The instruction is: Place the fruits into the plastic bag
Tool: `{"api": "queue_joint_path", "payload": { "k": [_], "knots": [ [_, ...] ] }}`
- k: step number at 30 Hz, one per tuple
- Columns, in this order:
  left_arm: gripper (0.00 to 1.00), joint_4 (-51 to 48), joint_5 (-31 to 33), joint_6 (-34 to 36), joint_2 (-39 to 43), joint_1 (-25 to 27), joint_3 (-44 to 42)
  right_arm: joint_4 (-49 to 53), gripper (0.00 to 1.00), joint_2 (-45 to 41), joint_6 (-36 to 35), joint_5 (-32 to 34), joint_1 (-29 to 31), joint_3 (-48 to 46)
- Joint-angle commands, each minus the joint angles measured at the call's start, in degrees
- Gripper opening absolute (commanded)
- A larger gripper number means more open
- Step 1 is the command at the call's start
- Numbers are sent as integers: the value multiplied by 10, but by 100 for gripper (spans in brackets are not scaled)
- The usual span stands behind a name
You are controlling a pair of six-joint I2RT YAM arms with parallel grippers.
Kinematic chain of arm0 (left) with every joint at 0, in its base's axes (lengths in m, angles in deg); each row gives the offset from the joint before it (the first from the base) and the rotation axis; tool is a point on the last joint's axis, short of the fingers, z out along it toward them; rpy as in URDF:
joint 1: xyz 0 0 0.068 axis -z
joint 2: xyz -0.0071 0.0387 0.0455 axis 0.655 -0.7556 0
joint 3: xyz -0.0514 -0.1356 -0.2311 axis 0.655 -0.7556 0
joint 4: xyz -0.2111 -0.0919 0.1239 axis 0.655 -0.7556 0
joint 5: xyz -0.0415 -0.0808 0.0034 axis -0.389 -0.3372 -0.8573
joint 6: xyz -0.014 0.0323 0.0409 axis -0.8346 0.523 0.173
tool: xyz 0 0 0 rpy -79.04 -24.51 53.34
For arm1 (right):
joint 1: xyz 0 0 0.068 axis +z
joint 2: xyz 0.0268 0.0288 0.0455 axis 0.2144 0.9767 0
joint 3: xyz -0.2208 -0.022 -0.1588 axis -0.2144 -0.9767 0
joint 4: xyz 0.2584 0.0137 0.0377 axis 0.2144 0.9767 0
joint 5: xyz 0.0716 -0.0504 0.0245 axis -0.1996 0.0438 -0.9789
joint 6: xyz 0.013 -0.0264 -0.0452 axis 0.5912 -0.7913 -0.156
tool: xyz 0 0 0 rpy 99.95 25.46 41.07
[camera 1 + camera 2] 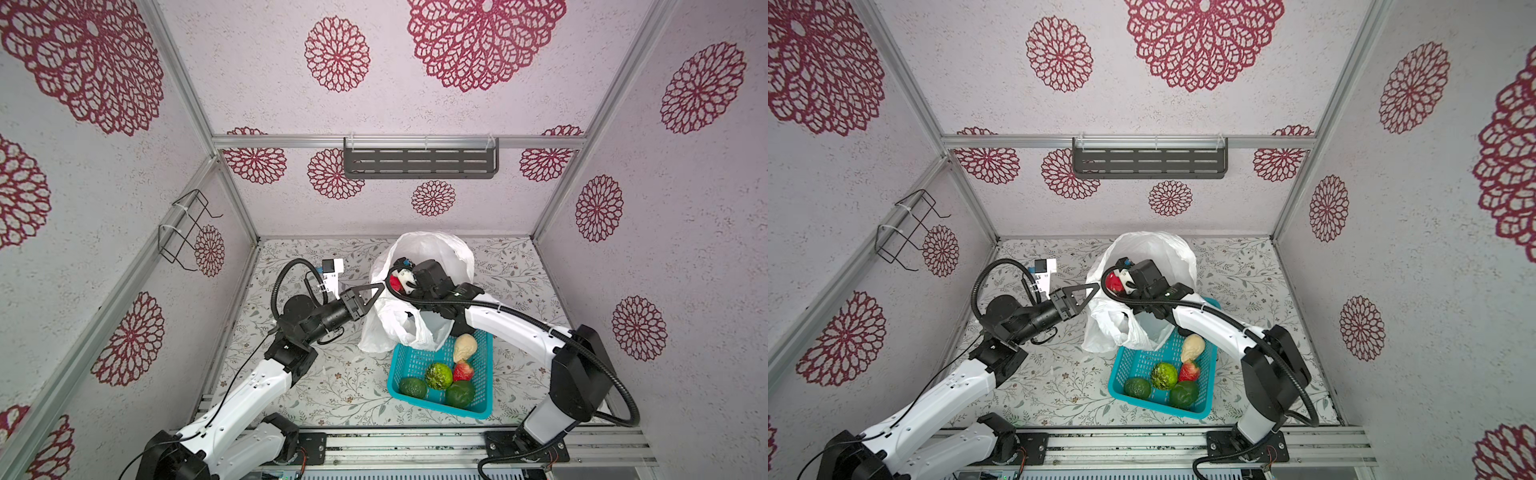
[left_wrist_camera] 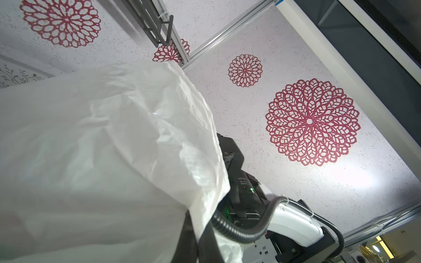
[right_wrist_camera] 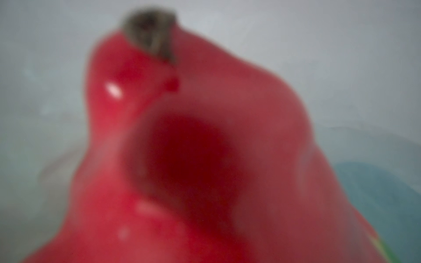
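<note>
Gripping dragon fruit [image 1: 1112, 282], right claw [image 1: 1121, 283] in bag [image 1: 1158, 249]

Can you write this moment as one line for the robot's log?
left gripper: shut on plastic bag rim | right gripper: holding dragon fruit at bag mouth | basket: five fruits waiting

White plastic bag [image 1: 432, 253] stands open, rim pinched by the left gripper [image 1: 377, 291]; pink-red dragon fruit [image 1: 395, 284] hangs in the right gripper [image 1: 402, 281] over its mouth. Beige pear [image 1: 464, 348], strawberry [image 1: 463, 371], bumpy green fruit [image 1: 439, 375] and two dark green fruits [image 1: 412, 387] [image 1: 460, 393] lie in the basket.
</note>
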State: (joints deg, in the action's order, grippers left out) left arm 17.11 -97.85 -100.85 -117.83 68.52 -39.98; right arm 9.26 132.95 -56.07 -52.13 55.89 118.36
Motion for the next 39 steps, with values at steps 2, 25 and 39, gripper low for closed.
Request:
{"api": "queue_joint_path", "payload": {
  "k": [2, 25, 39],
  "knots": [
    [0, -22, 14, -4, 30, -21, -35, -17, 51, 33, -15, -3, 12, 70],
    [0, -347, 181, 55, 249, -121, -108, -25, 85, 179, 20, -50, 28, 146],
    [0, -466, 204, 195, 182, -121, 50, -65, 99, 87, -3, -76, 27, 131]
  ]
}}
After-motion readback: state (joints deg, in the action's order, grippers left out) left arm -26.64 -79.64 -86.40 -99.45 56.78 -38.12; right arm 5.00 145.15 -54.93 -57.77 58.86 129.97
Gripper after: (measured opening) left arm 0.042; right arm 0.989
